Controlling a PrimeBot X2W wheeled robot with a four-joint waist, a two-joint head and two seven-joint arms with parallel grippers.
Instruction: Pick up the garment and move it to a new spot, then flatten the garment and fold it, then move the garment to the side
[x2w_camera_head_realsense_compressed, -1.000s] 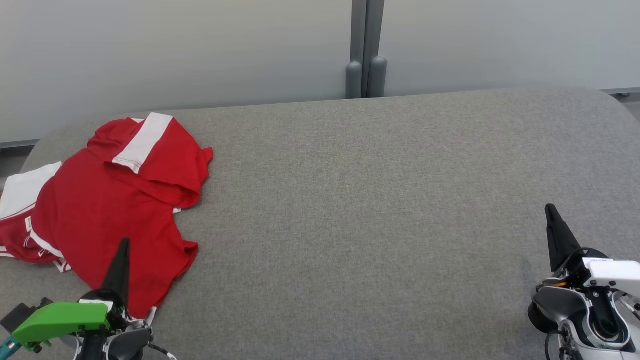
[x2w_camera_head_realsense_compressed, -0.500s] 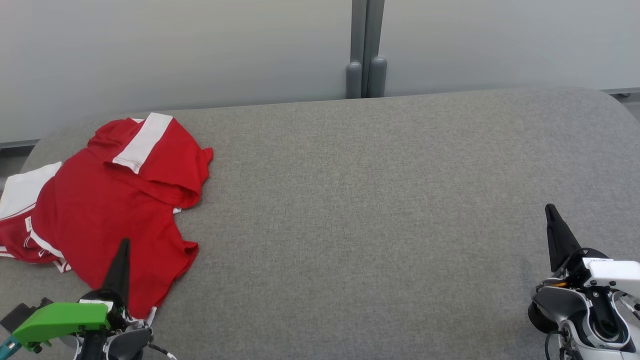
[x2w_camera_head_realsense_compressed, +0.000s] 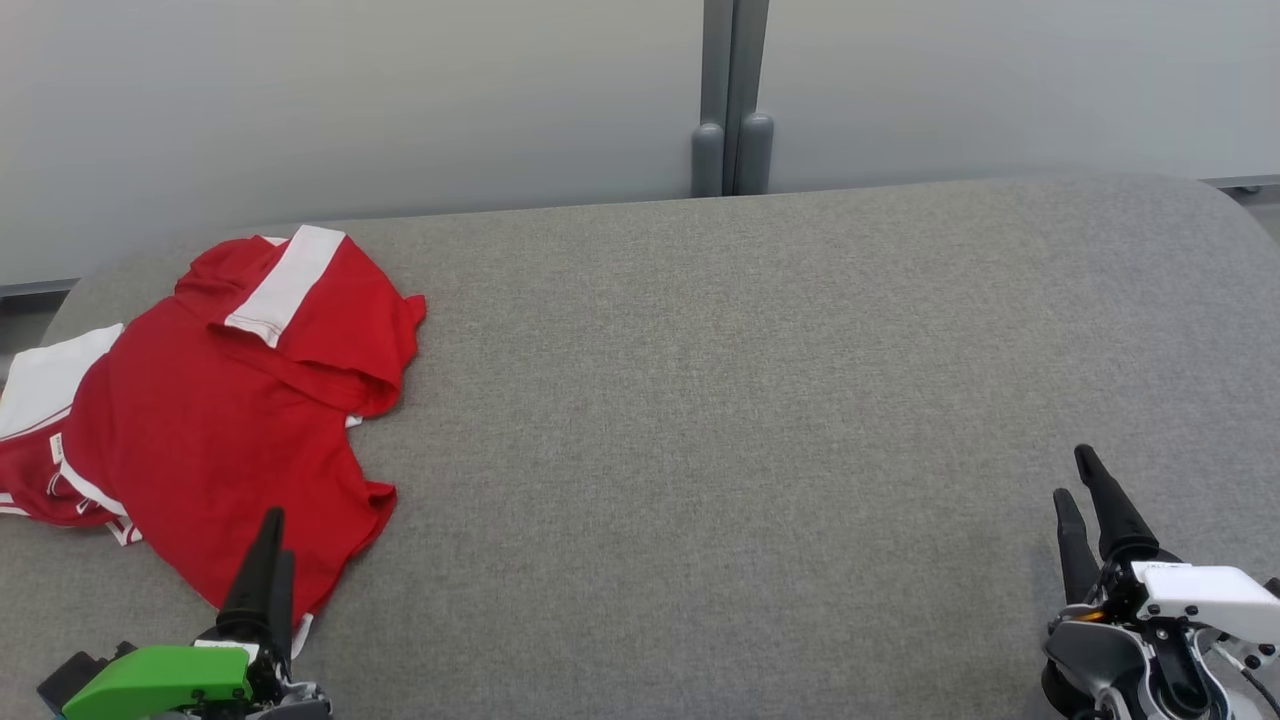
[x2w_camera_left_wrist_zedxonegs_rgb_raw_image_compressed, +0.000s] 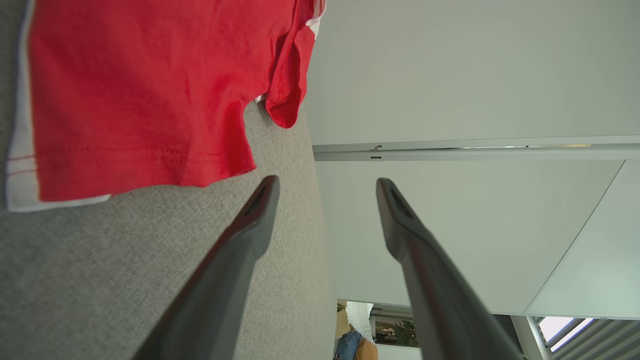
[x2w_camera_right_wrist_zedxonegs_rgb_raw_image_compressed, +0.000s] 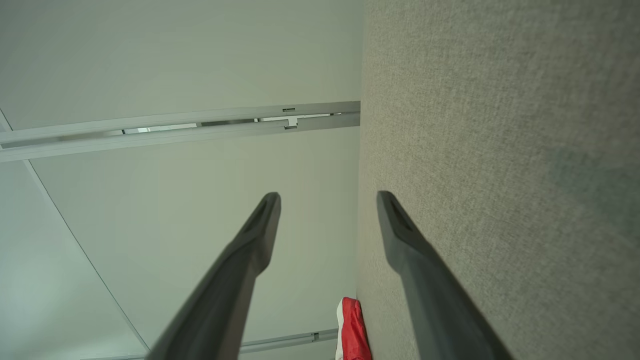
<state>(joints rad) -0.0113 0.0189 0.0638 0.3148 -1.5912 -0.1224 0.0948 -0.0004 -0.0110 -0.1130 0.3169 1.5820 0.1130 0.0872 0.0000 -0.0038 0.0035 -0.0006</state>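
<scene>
The garment (x2w_camera_head_realsense_compressed: 230, 400) is red with white trim and lies crumpled at the left end of the grey padded surface (x2w_camera_head_realsense_compressed: 700, 400). My left gripper (x2w_camera_head_realsense_compressed: 277, 535) is open at the lower left, its tips at the garment's near hem. In the left wrist view the garment (x2w_camera_left_wrist_zedxonegs_rgb_raw_image_compressed: 140, 90) lies just beyond my left gripper (x2w_camera_left_wrist_zedxonegs_rgb_raw_image_compressed: 326, 181), with nothing between the fingers. My right gripper (x2w_camera_head_realsense_compressed: 1071, 475) stands open at the lower right, far from the cloth. In the right wrist view my right gripper (x2w_camera_right_wrist_zedxonegs_rgb_raw_image_compressed: 327, 195) is spread wide, and a sliver of the garment (x2w_camera_right_wrist_zedxonegs_rgb_raw_image_compressed: 352, 325) shows far off.
White and red cloth (x2w_camera_head_realsense_compressed: 40, 390) lies at the far left edge, partly under the red body. A pale wall with a grey post (x2w_camera_head_realsense_compressed: 732, 100) runs behind the surface. The surface's rounded back corners fall away at left and right.
Both grippers went from shut to open. Each has drawn back a little toward the bottom edge of the head view. The garment has not moved.
</scene>
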